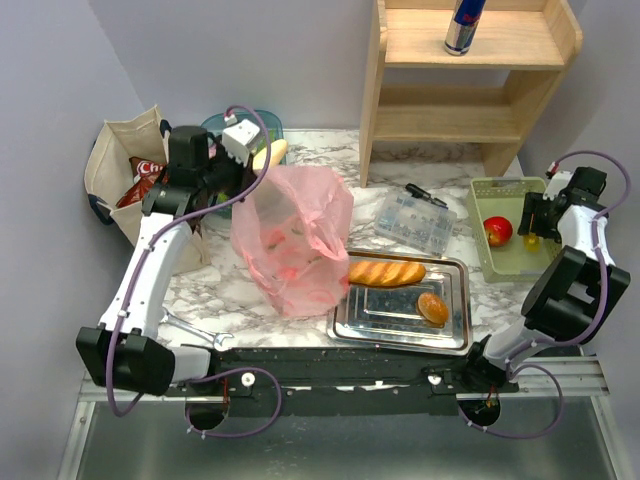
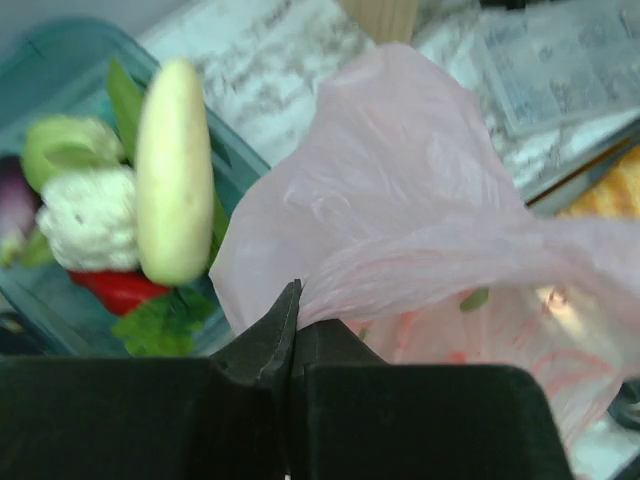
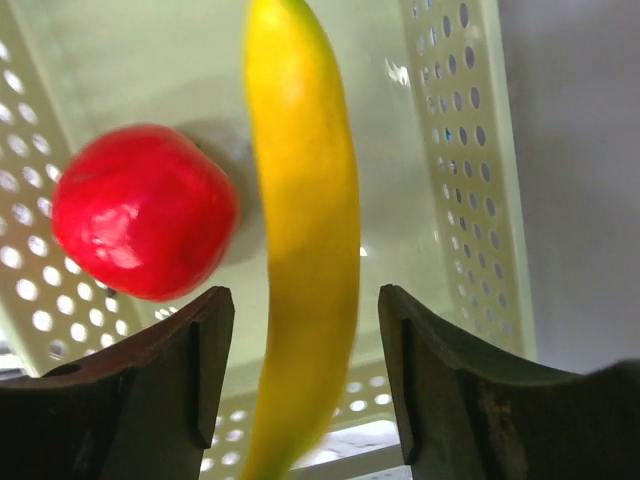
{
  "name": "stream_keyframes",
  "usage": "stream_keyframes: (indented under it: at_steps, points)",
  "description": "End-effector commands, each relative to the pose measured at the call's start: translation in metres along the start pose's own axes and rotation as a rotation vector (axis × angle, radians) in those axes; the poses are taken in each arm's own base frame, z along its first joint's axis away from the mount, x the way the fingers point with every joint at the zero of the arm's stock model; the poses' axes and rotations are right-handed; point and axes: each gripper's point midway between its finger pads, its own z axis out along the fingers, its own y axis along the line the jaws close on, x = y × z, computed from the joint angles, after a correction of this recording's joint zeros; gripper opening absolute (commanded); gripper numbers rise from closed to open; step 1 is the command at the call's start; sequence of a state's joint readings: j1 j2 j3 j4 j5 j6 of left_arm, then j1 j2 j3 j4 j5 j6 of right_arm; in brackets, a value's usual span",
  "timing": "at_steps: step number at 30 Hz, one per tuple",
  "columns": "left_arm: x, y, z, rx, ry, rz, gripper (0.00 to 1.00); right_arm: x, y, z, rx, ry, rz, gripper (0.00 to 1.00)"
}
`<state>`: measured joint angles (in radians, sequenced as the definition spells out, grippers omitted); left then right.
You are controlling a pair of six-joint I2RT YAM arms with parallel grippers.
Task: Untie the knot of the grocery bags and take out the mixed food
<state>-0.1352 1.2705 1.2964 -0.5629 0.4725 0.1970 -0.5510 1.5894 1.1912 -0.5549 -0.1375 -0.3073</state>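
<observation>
Left tool pinched on pink bag; right tool open, banana between.

Lilac walls; marble-pattern table; wooden shelf rear right; probably grey floor below.

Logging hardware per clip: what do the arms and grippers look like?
Both the left arm and right arm have white links, chunky black joints and looping purple cables. A white block sits on the left wrist. Fingers are dark, wedge-shaped.
</observation>
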Motion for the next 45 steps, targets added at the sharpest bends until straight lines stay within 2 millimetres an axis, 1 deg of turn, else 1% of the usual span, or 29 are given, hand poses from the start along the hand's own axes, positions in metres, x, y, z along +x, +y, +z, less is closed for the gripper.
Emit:
stream_keyframes:
  at_steps: [1,3,4,6,8,11,13,15,16,18,21,23,24,25,26,27,28,29,32,33,35,37,39,41,43,44,45]
  points:
    - [-0.079,0.011,-0.003,-0.066,-0.155,0.206,0.0,-0.004,-0.009,-0.002,0.032,0.011,0.002,0.75]
    - [-0.11,0.012,-0.004,-0.068,-0.225,0.252,0.0,-0.01,-0.007,-0.008,0.024,-0.016,0.005,0.89]
    - [-0.125,0.013,-0.002,-0.07,-0.256,0.278,0.0,-0.013,-0.005,-0.011,0.02,-0.031,0.01,0.94]
    - [-0.155,0.018,0.006,-0.09,-0.311,0.315,0.0,-0.02,-0.002,-0.017,0.003,-0.057,0.013,0.99]
    - [-0.183,0.026,0.017,-0.097,-0.357,0.306,0.0,-0.025,0.0,-0.023,-0.007,-0.077,0.019,1.0]
    - [-0.22,0.042,0.043,-0.111,-0.412,0.265,0.0,-0.032,0.002,-0.033,-0.014,-0.098,0.022,1.0]
    - [-0.24,0.051,0.063,-0.123,-0.456,0.247,0.0,-0.037,0.005,-0.041,-0.023,-0.122,0.021,1.0]
    - [-0.253,0.052,0.083,-0.104,-0.499,0.247,0.0,-0.043,0.01,-0.052,-0.045,-0.152,0.013,1.0]
    - [-0.256,0.051,0.095,-0.089,-0.517,0.246,0.0,-0.046,0.014,-0.058,-0.061,-0.172,0.008,1.0]
    - [-0.257,0.042,0.119,-0.034,-0.545,0.265,0.0,-0.05,0.022,-0.07,-0.093,-0.198,0.003,1.0]
    - [-0.245,0.021,0.156,0.069,-0.547,0.284,0.0,-0.054,0.031,-0.085,-0.136,-0.224,0.011,1.0]
    - [-0.225,0.009,0.182,0.109,-0.489,0.308,0.0,-0.058,0.037,-0.093,-0.158,-0.24,0.017,1.0]
    - [-0.213,0.006,0.192,0.112,-0.455,0.316,0.05,-0.059,0.039,-0.097,-0.171,-0.246,0.016,1.0]
    - [-0.203,0.007,0.198,0.114,-0.422,0.317,0.21,-0.061,0.043,-0.101,-0.191,-0.256,0.014,1.0]
    - [-0.197,0.007,0.198,0.115,-0.402,0.309,0.4,-0.062,0.046,-0.104,-0.208,-0.26,0.006,1.0]
    - [-0.194,0.009,0.194,0.113,-0.385,0.29,0.62,-0.064,0.051,-0.109,-0.233,-0.27,-0.003,1.0]
    - [-0.194,0.009,0.184,0.114,-0.379,0.268,0.74,-0.065,0.055,-0.114,-0.255,-0.279,-0.016,1.0]
    - [-0.195,0.01,0.173,0.115,-0.38,0.255,0.82,-0.065,0.061,-0.119,-0.284,-0.289,-0.03,1.0]
    - [-0.198,0.006,0.13,0.095,-0.388,0.246,0.92,-0.061,0.081,-0.133,-0.39,-0.309,-0.074,1.0]
    - [-0.203,0.006,0.111,0.077,-0.398,0.247,0.98,-0.06,0.088,-0.136,-0.427,-0.311,-0.077,1.0]
    - [-0.202,0.008,0.081,0.031,-0.377,0.225,0.99,-0.056,0.095,-0.138,-0.468,-0.317,-0.091,1.0]
    - [-0.189,0.013,0.056,-0.008,-0.307,0.178,0.98,-0.053,0.099,-0.137,-0.484,-0.32,-0.093,1.0]
    - [-0.167,0.025,0.033,-0.057,-0.226,0.102,0.98,-0.051,0.101,-0.135,-0.497,-0.317,-0.092,1.0]
    - [-0.144,0.043,0.007,-0.116,-0.183,-0.007,0.98,-0.048,0.105,-0.133,-0.52,-0.316,-0.094,0.99]
    - [-0.118,0.066,-0.02,-0.19,-0.156,-0.102,0.98,-0.048,0.111,-0.137,-0.552,-0.33,-0.109,0.98]
    - [-0.106,0.078,-0.036,-0.252,-0.146,-0.121,0.99,-0.048,0.115,-0.139,-0.567,-0.339,-0.12,0.98]
    - [-0.088,0.091,-0.045,-0.32,-0.109,-0.14,0.98,-0.048,0.119,-0.141,-0.585,-0.346,-0.132,0.97]
